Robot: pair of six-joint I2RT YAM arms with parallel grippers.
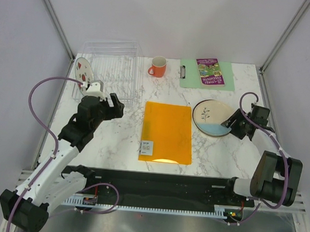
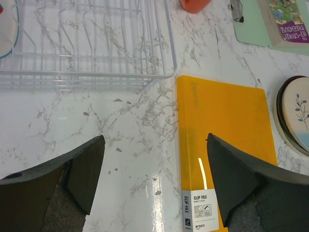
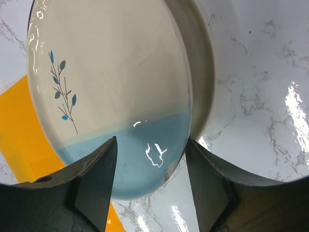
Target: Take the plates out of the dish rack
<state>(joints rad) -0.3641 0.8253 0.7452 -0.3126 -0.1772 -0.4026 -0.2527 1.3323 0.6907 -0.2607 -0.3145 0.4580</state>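
I read the left gripper jaws wide and empty, over open table before the rack edge. The right gripper jaws are part-open and empty, astride the blue plate rim beside the folder, labelled "CLIP FILE". The red-marked plate stands in the rack's left end.

Left gripper: jaws wide, nothing between them. Bare table lies beneath and straight ahead, passable up to the rack wall, which bars the way ahead and to the left. The rack slots facing it are free; one plate stands on edge at the rack's end, far to its left. The folder lies flat just right of the jaws, a low obstacle only. The mug and clipboard sit well ahead to the right, apart from it. Right gripper: jaws spread, with the stack of plates directly ahead and its near rim between the fingers. Bare marble is open on its right; a folder corner lies on its left.
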